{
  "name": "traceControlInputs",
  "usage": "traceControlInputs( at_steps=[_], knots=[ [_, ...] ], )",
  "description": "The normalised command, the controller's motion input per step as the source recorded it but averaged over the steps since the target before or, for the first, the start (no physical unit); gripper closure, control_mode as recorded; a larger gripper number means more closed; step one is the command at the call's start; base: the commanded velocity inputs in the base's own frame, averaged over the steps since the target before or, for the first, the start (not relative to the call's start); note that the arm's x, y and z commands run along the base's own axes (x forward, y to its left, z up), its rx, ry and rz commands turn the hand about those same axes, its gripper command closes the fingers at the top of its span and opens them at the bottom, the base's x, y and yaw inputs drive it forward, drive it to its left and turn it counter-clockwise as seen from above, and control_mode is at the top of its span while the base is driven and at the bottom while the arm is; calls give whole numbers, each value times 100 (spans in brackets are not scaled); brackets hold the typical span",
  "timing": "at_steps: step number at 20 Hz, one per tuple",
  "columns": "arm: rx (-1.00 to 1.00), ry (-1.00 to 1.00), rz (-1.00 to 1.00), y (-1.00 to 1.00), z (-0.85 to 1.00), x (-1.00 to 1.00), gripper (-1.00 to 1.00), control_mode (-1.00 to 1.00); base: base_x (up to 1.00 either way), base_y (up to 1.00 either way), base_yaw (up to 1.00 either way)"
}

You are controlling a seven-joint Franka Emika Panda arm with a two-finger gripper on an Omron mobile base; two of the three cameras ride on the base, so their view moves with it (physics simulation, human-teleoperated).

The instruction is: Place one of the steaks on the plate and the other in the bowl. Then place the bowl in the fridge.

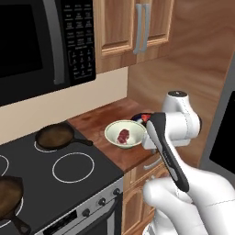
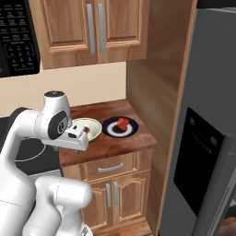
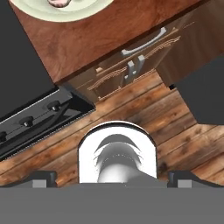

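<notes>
The pale bowl [image 1: 130, 126] sits on the wooden counter [image 1: 98, 120] with one red steak [image 1: 123, 136] inside it. Just to its right lies the dark plate [image 2: 110, 127], carrying the other steak [image 2: 122, 123]. In the hand view the bowl [image 3: 83, 12] shows at the top edge. My gripper [image 3: 112, 178] points down over the floor in front of the counter's edge, a little before the bowl. Its fingertips [image 3: 43, 177] stand wide apart, so it is open, with nothing between them. The grey fridge [image 2: 207, 138] with its black dispenser panel stands right of the counter.
Two dark skillets [image 1: 55, 135] [image 1: 9, 195] rest on the black stove [image 1: 73, 167] to the left. A microwave [image 1: 46, 41] and wooden cabinets [image 2: 92, 27] hang above. Below the counter are a drawer [image 3: 144, 43] and cabinet doors, and beneath them wood flooring [image 3: 175, 127].
</notes>
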Motion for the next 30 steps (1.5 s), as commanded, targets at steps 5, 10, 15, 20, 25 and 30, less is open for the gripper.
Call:
traceControlInputs(
  at_steps=[5, 10, 15, 20, 25, 30],
  knots=[
    [1, -5, -1, -2, 0, 9, -100, -100, 0, 0, 0],
    [23, -9, -22, 5, -2, 94, -100, -100, 0, 0, 0],
    [11, 19, -40, -28, 12, 81, -100, -100, 0, 0, 0],
    [0, 14, -13, -17, 0, 60, -100, -100, 0, 0, 0],
    [1, 0, 0, -15, -17, 50, -100, -100, 0, 0, 0],
    [3, 0, 0, -19, -28, 59, -100, -100, 0, 0, 0]
  ],
)
